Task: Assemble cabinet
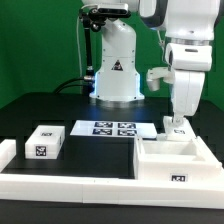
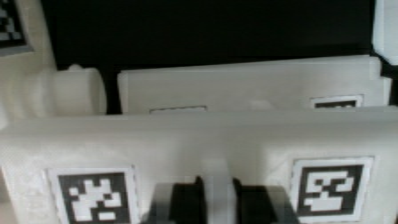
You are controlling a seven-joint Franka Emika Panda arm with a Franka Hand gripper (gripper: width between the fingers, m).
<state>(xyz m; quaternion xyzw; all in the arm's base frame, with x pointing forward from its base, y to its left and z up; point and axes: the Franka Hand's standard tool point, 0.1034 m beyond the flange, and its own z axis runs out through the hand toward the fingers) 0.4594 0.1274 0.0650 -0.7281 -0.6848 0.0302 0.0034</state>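
The cabinet (image 1: 172, 158) is a white boxy body with open compartments and a tag on its front, at the exterior view's right. My gripper (image 1: 178, 126) comes straight down onto a separate white piece at its back. In the wrist view the two dark fingers (image 2: 178, 205) stand close together on either side of a thin white ridge of that piece (image 2: 196, 140), between two tags. The gripper (image 2: 214, 192) appears shut on that ridge. A further white panel (image 2: 249, 85) with a tag and a round peg (image 2: 68, 88) lie beyond it. A small white tagged block (image 1: 45, 142) sits at the left.
The marker board (image 1: 110, 128) lies flat on the black table behind the parts. A long low white rail (image 1: 70, 185) runs along the front. The robot's base (image 1: 115, 70) stands at the back centre.
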